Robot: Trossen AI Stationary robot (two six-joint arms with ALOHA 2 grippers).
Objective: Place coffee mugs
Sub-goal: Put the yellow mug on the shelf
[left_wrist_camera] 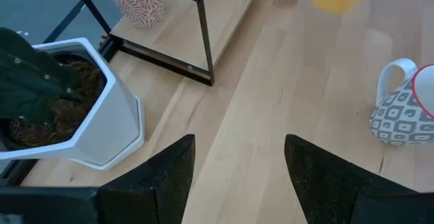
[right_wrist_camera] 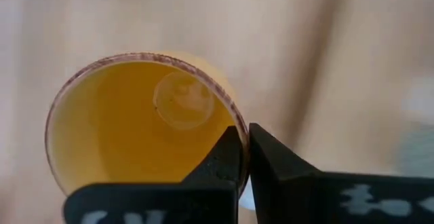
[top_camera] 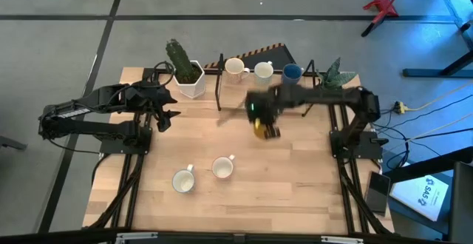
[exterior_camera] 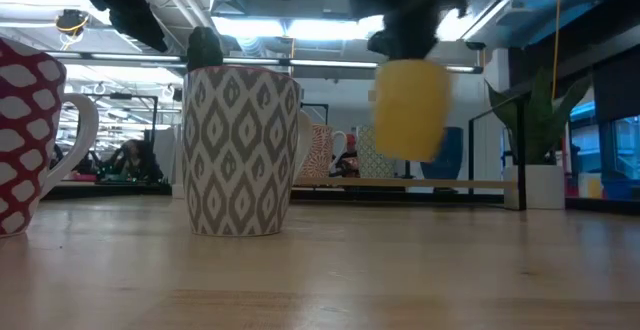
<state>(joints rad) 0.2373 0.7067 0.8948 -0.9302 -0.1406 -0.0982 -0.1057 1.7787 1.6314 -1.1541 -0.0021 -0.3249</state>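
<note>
The orange mug (right_wrist_camera: 142, 122) hangs in the air above the middle of the bench (top_camera: 295, 192), mouth up, clear of the wood in the low view. The right tool (top_camera: 267, 131) grasps it, its two dark fingers (right_wrist_camera: 220, 159) pinched nearly together on the mug's rim, one inside and one outside. Its handle cannot be made out. Two patterned white mugs (top_camera: 185, 180) (top_camera: 223, 168) stand on the near part of the bench; three more, one dark blue (top_camera: 292, 72), sit on the back shelf (top_camera: 251, 70). The left tool (left_wrist_camera: 237, 176) hovers half open and empty beside the white cactus pot (left_wrist_camera: 81, 108).
</note>
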